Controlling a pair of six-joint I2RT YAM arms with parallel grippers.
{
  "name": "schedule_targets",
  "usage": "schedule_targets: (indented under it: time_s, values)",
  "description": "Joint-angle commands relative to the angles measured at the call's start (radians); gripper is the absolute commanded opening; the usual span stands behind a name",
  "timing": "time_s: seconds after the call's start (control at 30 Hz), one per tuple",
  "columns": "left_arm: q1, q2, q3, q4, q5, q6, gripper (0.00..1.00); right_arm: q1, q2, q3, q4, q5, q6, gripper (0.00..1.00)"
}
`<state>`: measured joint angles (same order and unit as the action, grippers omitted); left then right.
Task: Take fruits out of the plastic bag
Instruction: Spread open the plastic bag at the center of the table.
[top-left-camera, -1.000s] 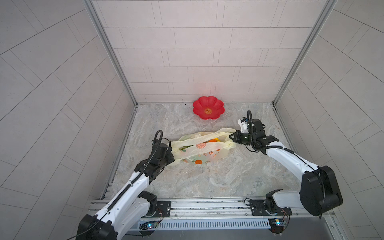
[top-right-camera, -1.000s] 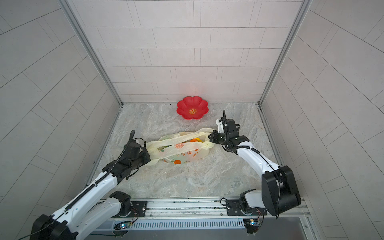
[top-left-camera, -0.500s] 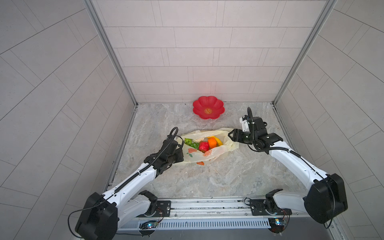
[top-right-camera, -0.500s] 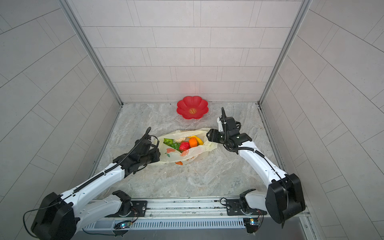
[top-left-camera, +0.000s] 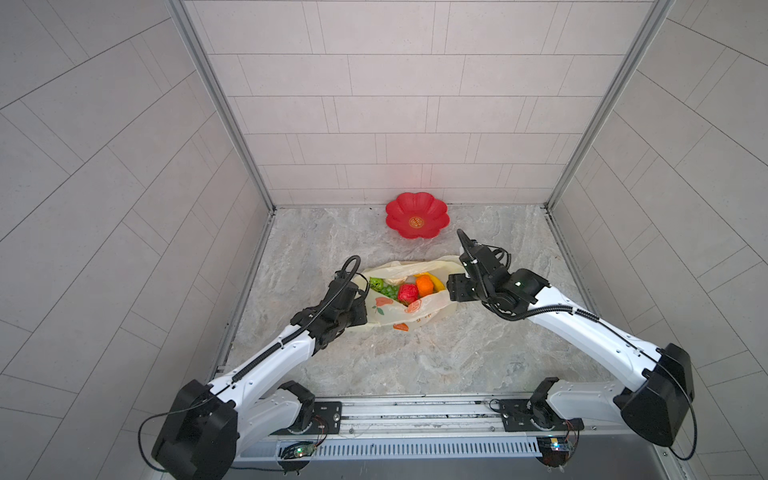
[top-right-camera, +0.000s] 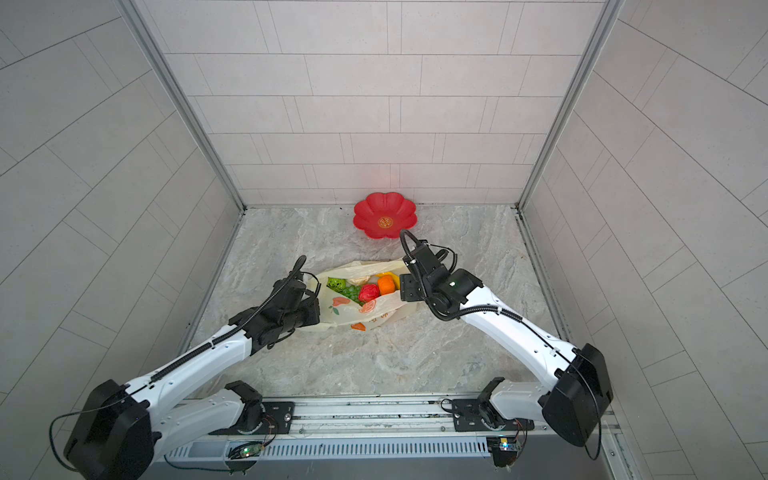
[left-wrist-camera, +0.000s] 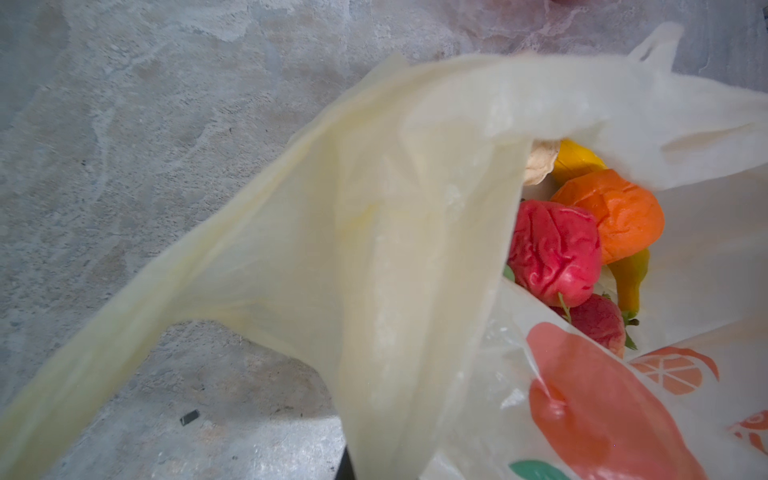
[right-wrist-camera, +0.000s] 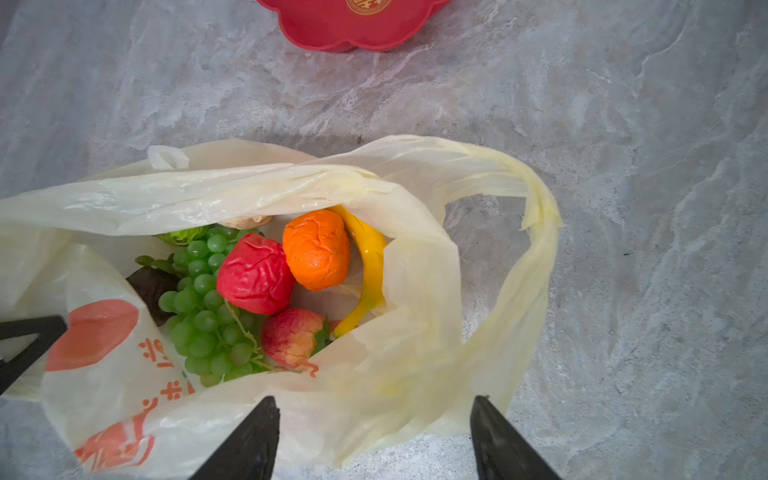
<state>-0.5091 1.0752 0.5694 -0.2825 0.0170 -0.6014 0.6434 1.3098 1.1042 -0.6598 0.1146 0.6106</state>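
left gripper (top-left-camera: 365, 309) pinching bag (top-left-camera: 388, 316) edge. right gripper (right-wrist-camera: 374, 400) spread above the open mouth. fruits (right-wrist-camera: 255, 274) inside, bag on tabletop (top-left-camera: 415, 365).

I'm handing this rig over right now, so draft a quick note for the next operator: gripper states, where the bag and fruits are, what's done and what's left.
Left gripper: shut on an edge of the plastic bag, holding the mouth open.
Right gripper: open, empty, fingers over the bag.
Fruits: orange, banana, grapes, strawberry, red piece, all inside the bag.
Done: bag mouth opened.
Left: every fruit has yet to come out; red dish holds nothing.
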Motion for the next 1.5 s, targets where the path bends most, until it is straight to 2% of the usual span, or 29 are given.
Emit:
schedule_targets:
  time_s: [0.0,0.1,0.17,0.23,0.33,0.43,0.53,0.67,0.77,0.87,0.9,0.93,1.03,1.1,1.17,1.33,1.47]
  values:
    - [-0.006,0.000,0.020,0.008,-0.020,0.005,0.00,0.001,0.064,0.013,-0.018,0.075,0.052,0.75]
    - [-0.008,0.004,0.015,0.008,-0.026,-0.004,0.00,0.001,0.119,0.021,0.012,0.031,0.064,0.76]
    - [-0.009,0.011,0.017,0.003,-0.034,-0.011,0.00,0.003,0.147,0.016,0.044,-0.012,0.067,0.73]
    - [-0.009,0.023,0.023,-0.011,-0.049,-0.022,0.00,0.008,0.162,0.005,0.077,-0.055,0.066,0.57]
    - [-0.004,0.050,0.037,-0.027,-0.077,-0.047,0.00,0.015,0.158,-0.015,0.092,-0.064,0.058,0.25]
    - [0.021,0.060,0.046,-0.009,-0.060,-0.062,0.00,0.003,0.119,-0.074,0.112,-0.092,0.032,0.00]
    - [0.096,0.052,0.033,0.053,0.026,-0.098,0.00,-0.073,0.046,-0.208,0.230,-0.250,0.016,0.00]
    - [0.225,0.058,-0.006,0.165,0.171,-0.158,0.00,-0.150,-0.057,-0.355,0.361,-0.364,0.004,0.00]
    - [0.254,0.067,-0.012,0.199,0.199,-0.163,0.00,-0.228,-0.103,-0.453,0.499,-0.480,0.046,0.00]
    - [0.255,0.093,-0.002,0.192,0.235,-0.146,0.02,-0.241,-0.119,-0.475,0.548,-0.493,0.062,0.00]
    - [0.249,0.099,0.005,0.172,0.236,-0.137,0.05,-0.235,-0.127,-0.471,0.549,-0.486,0.058,0.00]
    - [0.237,0.099,0.019,0.123,0.212,-0.129,0.13,-0.229,-0.138,-0.468,0.546,-0.477,0.051,0.00]
    - [0.182,0.074,0.082,-0.073,0.076,-0.092,0.42,-0.191,-0.173,-0.438,0.495,-0.408,0.017,0.00]
    - [0.141,0.038,0.126,-0.216,-0.032,-0.116,0.60,-0.160,-0.195,-0.415,0.452,-0.354,-0.010,0.00]
    - [0.119,0.008,0.160,-0.323,-0.100,-0.154,0.70,-0.132,-0.209,-0.405,0.428,-0.315,-0.026,0.00]
    - [0.091,-0.001,0.238,-0.407,-0.105,-0.193,0.82,-0.045,-0.223,-0.399,0.414,-0.223,-0.052,0.00]
    - [0.068,0.074,0.323,-0.425,-0.106,-0.204,0.91,0.038,-0.234,-0.399,0.411,-0.148,-0.081,0.00]
